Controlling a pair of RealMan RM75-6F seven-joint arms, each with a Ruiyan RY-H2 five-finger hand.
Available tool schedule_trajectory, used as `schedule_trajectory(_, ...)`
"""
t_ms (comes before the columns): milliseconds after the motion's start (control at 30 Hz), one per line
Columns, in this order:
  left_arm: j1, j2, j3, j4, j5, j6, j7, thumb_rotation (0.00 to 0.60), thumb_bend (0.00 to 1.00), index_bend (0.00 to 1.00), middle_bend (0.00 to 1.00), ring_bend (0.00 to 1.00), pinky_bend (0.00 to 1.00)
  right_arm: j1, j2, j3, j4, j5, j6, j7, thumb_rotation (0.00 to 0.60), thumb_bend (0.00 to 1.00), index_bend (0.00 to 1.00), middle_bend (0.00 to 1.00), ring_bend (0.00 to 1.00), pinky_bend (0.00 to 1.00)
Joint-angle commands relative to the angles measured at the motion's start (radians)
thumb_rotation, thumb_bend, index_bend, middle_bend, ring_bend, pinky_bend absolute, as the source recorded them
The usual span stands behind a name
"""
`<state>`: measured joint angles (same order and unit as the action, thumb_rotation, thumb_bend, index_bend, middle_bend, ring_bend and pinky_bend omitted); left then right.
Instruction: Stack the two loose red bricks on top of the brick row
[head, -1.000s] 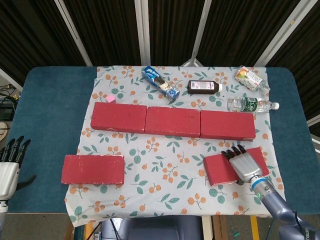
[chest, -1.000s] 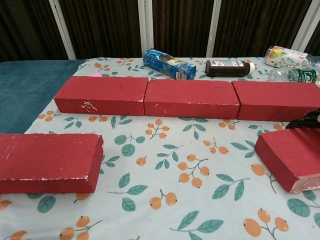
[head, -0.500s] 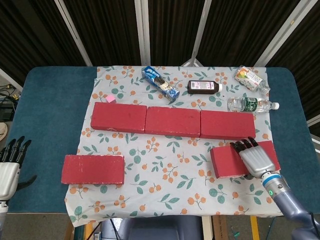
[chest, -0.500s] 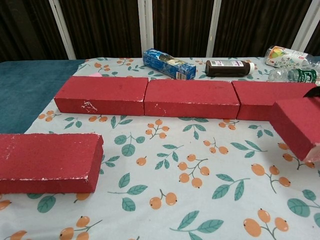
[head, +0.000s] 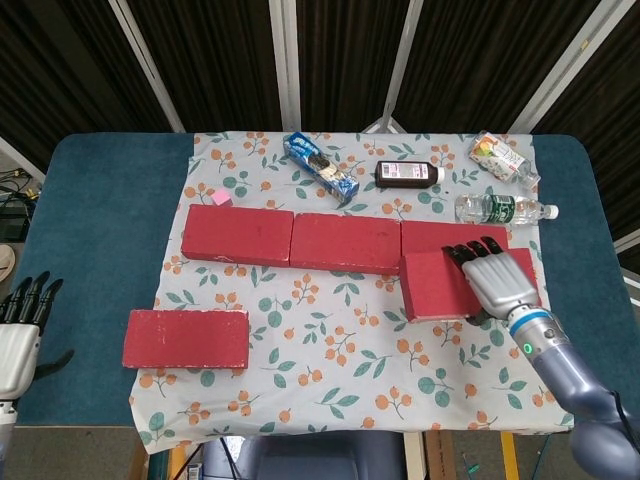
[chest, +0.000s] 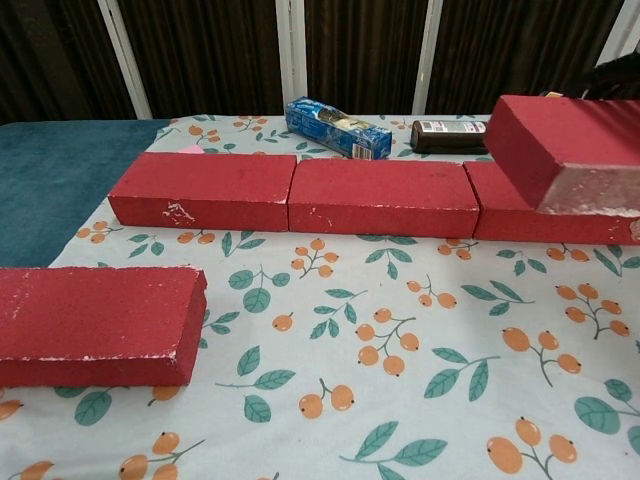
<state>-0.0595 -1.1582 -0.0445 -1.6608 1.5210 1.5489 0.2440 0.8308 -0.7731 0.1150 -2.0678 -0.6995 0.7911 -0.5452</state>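
No readable writing here, honestly. The dark bottle (head: 408, 174) behind the brick row (head: 345, 243) has a pale label and the blue packet (head: 320, 166) has print on it, but both are too small to make out. Same for the carton (head: 498, 157) and the clear bottle (head: 505, 209) behind the row's right end.

The row itself is three red bricks laid end to end, long axis running left-right across the floral cloth (head: 340, 340).

The right hand (head: 492, 276) is clamped on the lifted brick (head: 440, 284), fingers over its top. In the chest view that brick (chest: 570, 150) is up in the air, tilted, hanging over the right end of the row and partly covering the row's right brick. Its long axis runs roughly parallel to the row.

The other loose brick (head: 187, 339) lies flat on the cloth in front of the row's left end, well apart from it, long axis also left-right.

The left hand (head: 22, 335) is off to the left of that, over the blue table (head: 90, 230), fingers apart and holding nothing.
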Motion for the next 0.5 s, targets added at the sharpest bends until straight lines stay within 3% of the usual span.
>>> schedule_trajectory(33,0.001,0.000,-0.006,0.006,-0.002,0.008,-0.009,0.600,0.00,0.05,0.00,0.00,0.16,0.186,-0.101,0.022,0.048,0.237,-0.017,-0.095,0.600,0.20,0.42,0.34,0.11,0.00)
schedule_trajectory(267,0.004,-0.005,-0.020,0.022,-0.021,0.017,-0.020,0.600,0.00,0.05,0.00,0.00,0.16,0.399,-0.299,0.002,0.194,0.557,0.094,-0.230,0.600,0.20,0.42,0.34,0.11,0.00)
schedule_trajectory(500,-0.004,-0.010,-0.021,0.022,-0.034,-0.001,-0.007,0.600,0.00,0.05,0.00,0.00,0.16,0.486,-0.435,-0.014,0.321,0.722,0.182,-0.317,0.600,0.20,0.42,0.34,0.11,0.00)
